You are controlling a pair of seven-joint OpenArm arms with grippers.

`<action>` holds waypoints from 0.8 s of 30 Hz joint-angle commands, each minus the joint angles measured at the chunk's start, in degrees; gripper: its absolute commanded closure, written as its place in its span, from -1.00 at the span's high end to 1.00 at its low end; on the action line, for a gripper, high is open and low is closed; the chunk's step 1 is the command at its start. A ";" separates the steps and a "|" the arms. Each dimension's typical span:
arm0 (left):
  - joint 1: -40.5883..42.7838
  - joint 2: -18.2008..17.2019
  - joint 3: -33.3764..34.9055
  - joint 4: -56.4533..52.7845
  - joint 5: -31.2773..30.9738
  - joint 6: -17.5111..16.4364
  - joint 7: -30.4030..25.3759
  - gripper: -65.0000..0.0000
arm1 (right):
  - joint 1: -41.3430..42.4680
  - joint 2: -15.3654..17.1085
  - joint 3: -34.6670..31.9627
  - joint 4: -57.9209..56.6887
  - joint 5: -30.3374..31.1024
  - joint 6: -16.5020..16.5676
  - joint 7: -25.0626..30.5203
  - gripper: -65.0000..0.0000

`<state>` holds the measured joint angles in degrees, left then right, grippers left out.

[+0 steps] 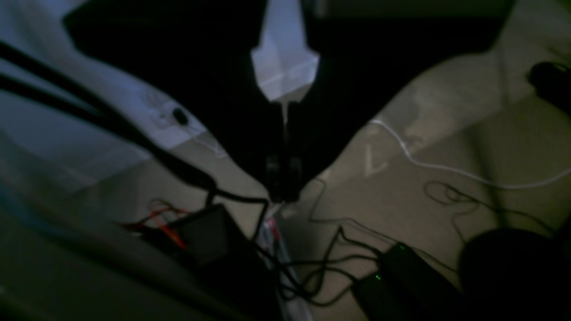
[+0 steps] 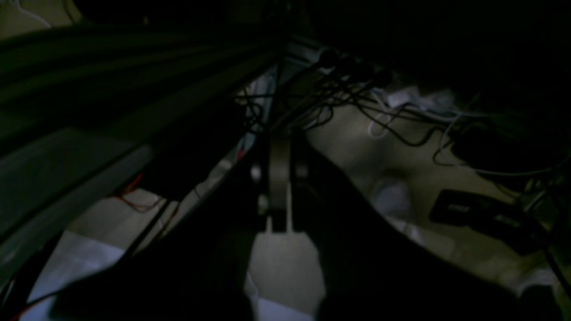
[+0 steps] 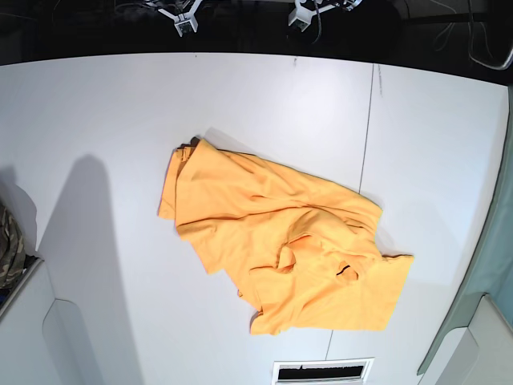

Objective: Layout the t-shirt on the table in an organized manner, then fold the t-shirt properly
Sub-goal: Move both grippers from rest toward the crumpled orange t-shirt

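The orange-yellow t-shirt [image 3: 280, 249] lies crumpled and partly bunched near the middle of the white table [image 3: 104, 120], its length running from upper left to lower right. A small dark mark shows near its lower right part. Parts of both grippers appear at the top edge of the base view. In the dim left wrist view, my left gripper [image 1: 283, 194] is shut with nothing in it, above a floor strewn with cables. My right gripper [image 2: 279, 151] also looks shut and empty in the dark right wrist view. The shirt is not visible in either wrist view.
A thin dark seam [image 3: 369, 144] crosses the table right of centre. A camouflage cloth [image 3: 8, 241] sits at the left edge. White panels fill both lower corners. Black power bricks [image 1: 401, 276] and cables lie on the floor.
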<state>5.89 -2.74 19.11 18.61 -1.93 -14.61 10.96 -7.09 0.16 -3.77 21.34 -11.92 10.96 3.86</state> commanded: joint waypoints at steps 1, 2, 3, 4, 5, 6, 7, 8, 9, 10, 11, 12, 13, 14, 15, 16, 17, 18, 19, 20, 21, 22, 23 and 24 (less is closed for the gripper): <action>1.03 -0.79 0.04 1.66 0.00 -0.37 0.04 -1.00 | -1.51 0.15 -0.09 1.99 0.15 0.35 0.50 -0.98; 1.95 -1.42 0.04 3.34 -0.04 -0.39 0.11 -0.92 | -2.86 0.15 -0.09 3.93 0.15 0.35 0.48 -0.98; 2.97 -2.08 0.04 5.20 -0.74 -0.39 0.57 -0.81 | -4.33 0.15 -0.09 6.01 0.15 0.35 0.48 -0.98; 4.07 -2.73 0.04 7.23 -1.68 -0.39 0.94 -0.69 | -5.92 0.20 -0.09 8.22 0.17 0.35 0.50 -0.98; 5.31 -3.34 0.04 9.38 -2.58 -0.39 0.96 -0.58 | -7.54 0.33 -0.11 10.51 0.26 0.39 0.48 -0.98; 6.58 -4.04 0.04 11.52 -3.30 -0.39 0.96 -0.51 | -9.14 0.52 -0.11 12.85 0.70 0.52 0.48 -0.98; 7.78 -4.79 0.04 13.73 -3.87 -0.39 1.16 -0.47 | -10.82 0.81 -0.11 15.28 1.57 1.05 0.48 -0.98; 9.01 -5.38 0.04 16.00 -4.61 -0.39 1.44 -0.48 | -12.33 1.09 -0.09 17.81 2.75 1.57 0.48 -0.98; 10.25 -6.01 0.04 18.45 -4.96 -0.39 1.88 -0.47 | -13.79 1.36 -0.11 20.48 4.13 1.97 0.48 -0.98; 11.52 -6.71 0.04 20.96 -4.96 -0.39 2.49 -0.47 | -15.39 1.79 -0.11 23.26 5.27 2.49 0.17 -0.98; 12.79 -7.41 -0.11 23.65 -4.94 -0.39 3.10 -0.47 | -17.03 2.16 -0.09 26.14 6.21 3.41 0.17 -0.98; 14.12 -8.15 -0.35 26.56 -4.92 -0.39 3.72 -0.47 | -18.78 2.75 -0.09 29.14 6.97 3.96 0.17 -0.98; 15.47 -8.92 -0.90 29.49 -4.92 -0.39 4.46 -0.47 | -20.57 3.26 -0.11 32.20 7.56 4.76 0.17 -0.98; 16.87 -9.60 -1.81 32.59 -4.94 -0.39 5.14 -0.47 | -22.36 3.98 -0.11 35.39 8.57 5.60 0.17 -0.98; 18.40 -10.19 -3.04 35.85 -4.96 -0.39 5.73 -0.47 | -24.15 4.61 -0.11 38.66 9.62 6.84 0.15 -0.98; 19.96 -10.67 -4.52 39.21 -4.96 -0.39 5.81 -0.47 | -25.99 5.38 -0.11 42.07 10.62 8.44 0.11 -0.98; 21.46 -10.99 -6.29 42.58 -5.16 -0.37 5.81 -0.47 | -27.78 6.16 -0.09 45.53 11.78 10.34 0.00 -0.98; 23.06 -11.30 -8.31 45.97 -5.16 -0.39 5.84 -0.47 | -29.49 6.99 -0.09 49.11 12.90 12.41 -0.02 -0.98; 24.70 -11.56 -10.51 49.35 -5.16 -0.39 5.86 -0.47 | -31.19 7.89 -0.09 52.78 14.01 14.51 -0.02 -0.98; 26.32 -11.76 -12.68 52.76 -5.16 -0.39 5.86 -0.47 | -32.87 8.79 -0.09 56.46 14.99 16.48 -0.02 -0.98; 27.89 -11.89 -14.75 56.22 -5.16 -0.39 6.05 -0.47 | -34.45 9.64 -0.09 60.13 16.04 18.27 -0.02 -0.98; 29.35 -12.11 -16.63 59.65 -5.16 -0.44 6.29 -0.47 | -35.91 10.49 -0.09 63.78 17.11 19.56 -0.02 -0.98; 30.75 -12.57 -18.32 63.08 -5.46 -0.59 6.75 -0.47 | -37.27 11.37 -0.09 67.36 18.18 20.24 -0.04 -0.98; 32.00 -13.00 -19.80 66.42 -6.54 -0.66 7.50 -0.47 | -38.42 12.13 -0.09 70.84 19.10 20.35 -0.02 -0.98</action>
<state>37.65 -15.44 -0.60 84.36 -8.43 -15.29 19.64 -44.99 12.08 -3.88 91.42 6.44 30.68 2.24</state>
